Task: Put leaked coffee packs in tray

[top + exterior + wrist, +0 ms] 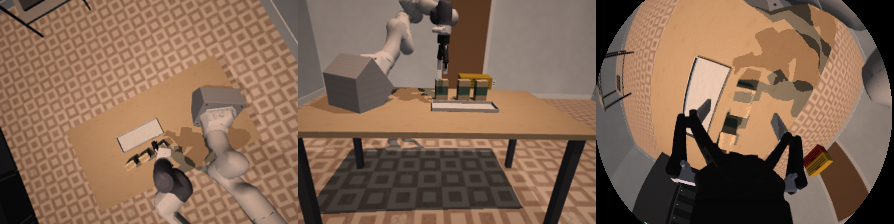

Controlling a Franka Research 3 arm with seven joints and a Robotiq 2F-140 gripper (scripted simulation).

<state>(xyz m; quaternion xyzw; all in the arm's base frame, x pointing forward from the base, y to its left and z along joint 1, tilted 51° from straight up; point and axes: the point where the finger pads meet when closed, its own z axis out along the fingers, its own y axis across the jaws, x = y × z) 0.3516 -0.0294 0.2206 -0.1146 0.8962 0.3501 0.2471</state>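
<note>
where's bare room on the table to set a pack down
Bare wood lies between the tray and the table's near edge, and right of the tray. Crowded behind the tray: three coffee packs stand in a row, with the open gripper above the left one.

On the table point(531, 124), the tray point(464, 107) lies just in front of three packs point(462, 89) standing in a row, with the gripper point(442, 69) above the leftmost pack point(441, 89) and the box point(354, 83) well left of the tray.
</note>
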